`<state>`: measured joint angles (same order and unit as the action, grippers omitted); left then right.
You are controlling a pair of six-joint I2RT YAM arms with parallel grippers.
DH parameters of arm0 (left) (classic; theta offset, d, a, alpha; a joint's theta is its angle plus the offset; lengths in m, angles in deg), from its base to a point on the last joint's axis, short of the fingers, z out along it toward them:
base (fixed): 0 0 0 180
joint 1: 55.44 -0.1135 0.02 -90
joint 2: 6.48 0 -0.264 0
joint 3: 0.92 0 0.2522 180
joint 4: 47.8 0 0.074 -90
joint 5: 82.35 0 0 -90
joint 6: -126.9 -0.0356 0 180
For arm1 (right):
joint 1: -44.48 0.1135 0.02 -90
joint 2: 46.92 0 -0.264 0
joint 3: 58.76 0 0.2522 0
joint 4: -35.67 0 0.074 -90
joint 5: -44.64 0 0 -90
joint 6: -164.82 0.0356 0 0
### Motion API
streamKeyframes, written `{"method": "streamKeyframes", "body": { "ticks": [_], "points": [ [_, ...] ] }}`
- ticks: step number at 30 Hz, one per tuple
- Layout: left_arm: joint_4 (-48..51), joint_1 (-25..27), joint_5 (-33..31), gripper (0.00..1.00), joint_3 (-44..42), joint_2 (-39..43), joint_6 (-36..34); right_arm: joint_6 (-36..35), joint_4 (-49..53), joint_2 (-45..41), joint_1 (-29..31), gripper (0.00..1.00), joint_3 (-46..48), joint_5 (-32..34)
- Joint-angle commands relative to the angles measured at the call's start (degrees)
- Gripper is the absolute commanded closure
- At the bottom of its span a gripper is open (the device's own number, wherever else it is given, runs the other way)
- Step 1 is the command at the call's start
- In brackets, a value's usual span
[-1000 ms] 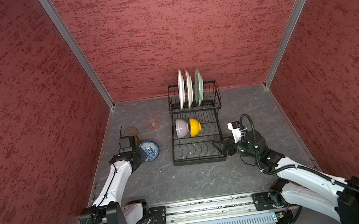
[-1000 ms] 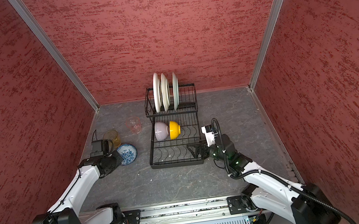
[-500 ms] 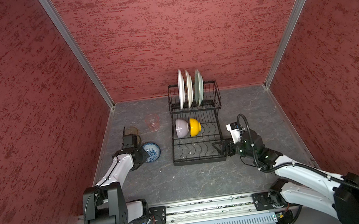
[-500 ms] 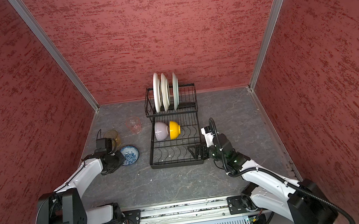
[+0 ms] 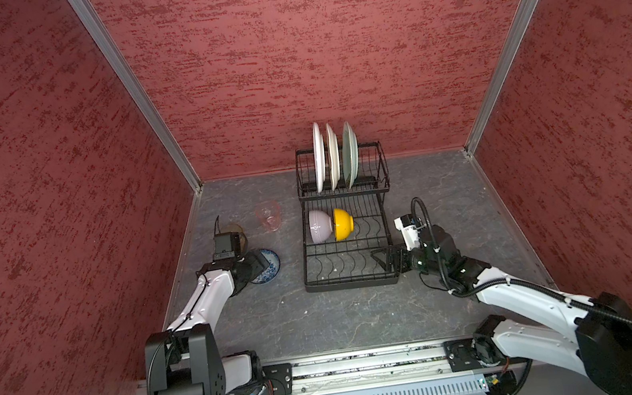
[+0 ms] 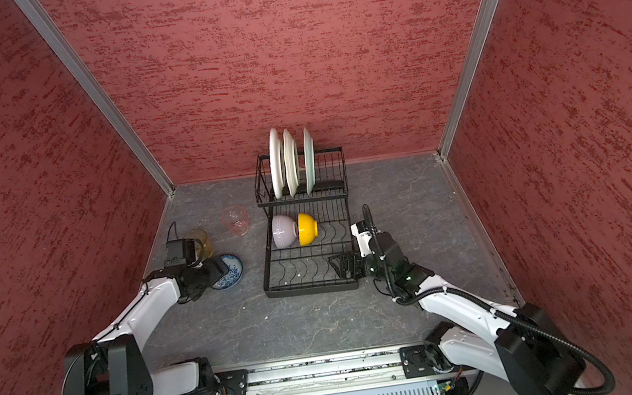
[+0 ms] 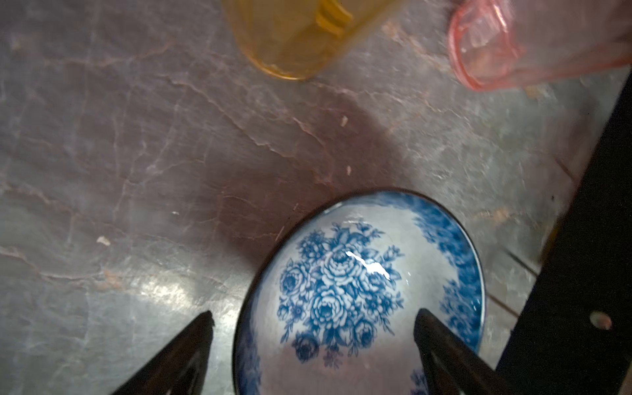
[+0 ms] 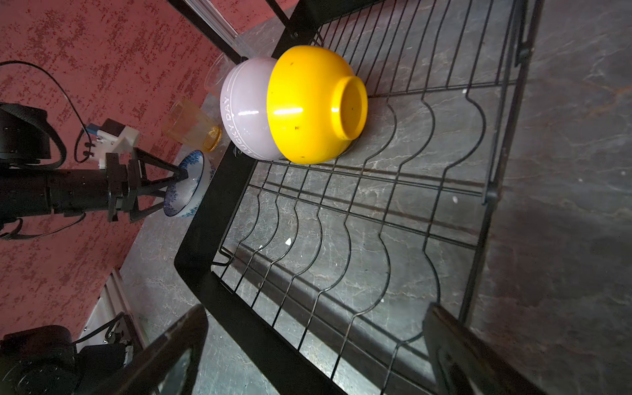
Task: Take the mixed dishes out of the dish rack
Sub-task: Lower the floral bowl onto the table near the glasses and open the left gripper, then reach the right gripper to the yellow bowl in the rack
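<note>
The black dish rack (image 5: 353, 283) holds two white plates (image 5: 319, 156) and a pale green plate (image 5: 350, 151) upright in its raised back tier. A lilac bowl (image 5: 319, 226) and a yellow bowl (image 5: 344, 224) lie nested on their sides on the lower tier. The blue-white bowl (image 7: 342, 290) sits on the table left of the rack. My left gripper (image 7: 313, 316) is open astride its rim, with one finger inside and one outside. Amber (image 5: 237, 234) and pink (image 5: 268, 215) tumblers stand just behind it. My right gripper (image 8: 314, 314) is open and empty over the rack's front right corner.
Red textured walls close the grey stone-look table (image 5: 323, 323) in on three sides. The left wall runs close to the amber tumbler and my left arm. The arms' mounting rail (image 5: 350, 366) runs along the front edge.
My left gripper has opened and let go of the blue-white bowl, which now rests on the table. The right gripper has edged slightly toward the rack and stays open.
</note>
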<state>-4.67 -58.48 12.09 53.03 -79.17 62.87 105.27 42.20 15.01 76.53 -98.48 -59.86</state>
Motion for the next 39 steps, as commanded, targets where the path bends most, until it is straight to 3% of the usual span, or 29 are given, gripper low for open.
{"method": "streamKeyframes", "body": {
  "ticks": [1, 10, 15, 22, 30, 39],
  "points": [
    [-0.2, 0.7, 1.8, 0.01, 0.9, 3.2, -0.8, 0.7, -0.5, 1.1, -0.2, 0.01, -2.4, 1.1],
    [-3.1, 1.7, 4.4, 0.0, -5.0, 14.7, 1.3, 1.0, -1.4, 4.3, -0.1, 0.01, -5.1, 2.2],
    [-4.1, 2.2, 7.9, 0.0, -6.8, 18.0, 3.2, 3.5, -4.6, 5.5, 0.0, 0.01, -4.1, 3.8],
    [-3.3, 5.5, 7.2, 0.01, -6.5, 22.4, 4.9, 2.6, -5.2, 7.4, 2.0, 0.01, -4.9, 6.2],
    [-3.2, 10.1, 5.0, 0.01, -3.7, 23.1, 5.2, 0.3, -9.7, 12.1, 5.3, 0.01, -6.9, 10.2],
    [-6.5, 11.8, 2.9, 0.01, -4.6, 24.0, 5.2, -1.7, -13.3, 19.6, 7.1, 0.01, -10.7, 11.5]
  ]
}}
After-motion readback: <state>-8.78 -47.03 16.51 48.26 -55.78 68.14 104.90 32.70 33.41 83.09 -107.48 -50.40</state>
